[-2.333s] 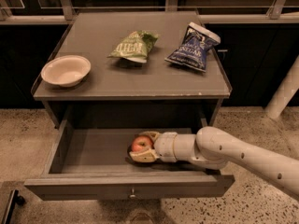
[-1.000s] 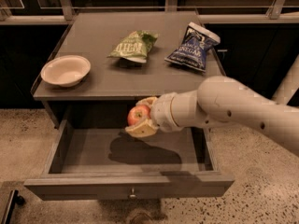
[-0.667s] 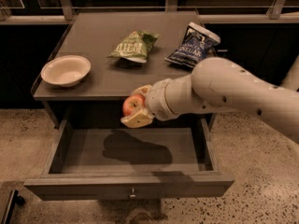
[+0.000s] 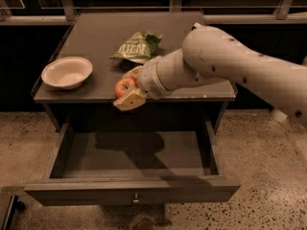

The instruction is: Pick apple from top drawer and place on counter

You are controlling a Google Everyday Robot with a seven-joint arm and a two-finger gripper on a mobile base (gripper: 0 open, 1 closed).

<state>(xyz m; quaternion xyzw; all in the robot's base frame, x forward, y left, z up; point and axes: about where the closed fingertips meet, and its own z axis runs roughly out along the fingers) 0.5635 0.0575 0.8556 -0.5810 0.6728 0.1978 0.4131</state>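
The gripper (image 4: 129, 87), mid-frame at the worktop's front edge, has pale matt jaws, seemingly plastic, closed round a smooth, faintly glossy apple (image 4: 123, 86). The worktop (image 4: 96, 32) and top drawer (image 4: 86, 190) look matt grey; the knob (image 4: 136, 198) gleams like metal. The green bag (image 4: 136, 45) is crinkled and shiny, the bowl (image 4: 66, 72) matt.

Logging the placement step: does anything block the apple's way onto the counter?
Nothing visible. The gripper holds the apple at the counter edge; the bowl sits left, the green bag behind, both apart.
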